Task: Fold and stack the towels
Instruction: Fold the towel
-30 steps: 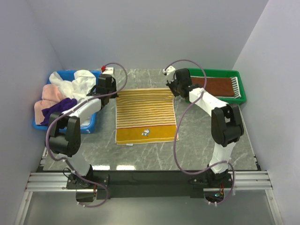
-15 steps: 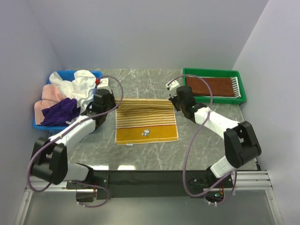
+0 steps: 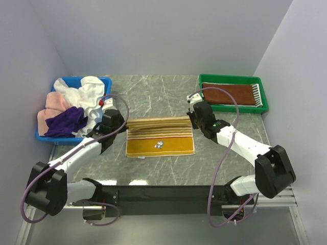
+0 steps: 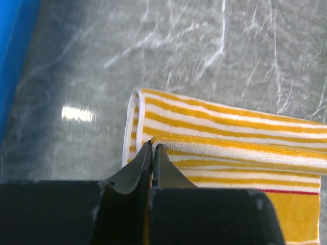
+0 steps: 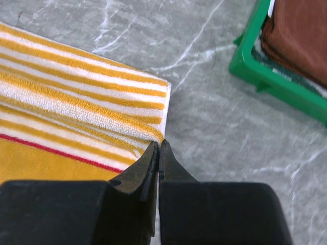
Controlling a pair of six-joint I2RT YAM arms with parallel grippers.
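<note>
A yellow-white striped towel (image 3: pixel 160 137) lies mid-table, its far edge lifted and rolled toward the near edge. My left gripper (image 3: pixel 124 127) is shut on the towel's far left corner (image 4: pixel 153 138). My right gripper (image 3: pixel 191 121) is shut on the far right corner (image 5: pixel 158 137). Both wrist views show the pinched edge (image 4: pixel 245 150) hanging over the striped part below (image 5: pixel 76 109). A brown towel (image 3: pixel 231 94) lies flat in the green tray (image 3: pixel 232 108). White, pink and purple towels (image 3: pixel 71 104) are heaped in the blue bin (image 3: pixel 46 137).
The green tray (image 5: pixel 265 84) sits at the back right, close beyond the right gripper. The blue bin's wall (image 4: pixel 13 61) stands just left of the left gripper. Grey marble table (image 3: pixel 158 92) shows behind and in front of the striped towel. Purple walls close in on both sides.
Both grippers have drawn the striped towel's far edge toward the near side, folding it over itself. The visible towel has grown shorter front to back.
</note>
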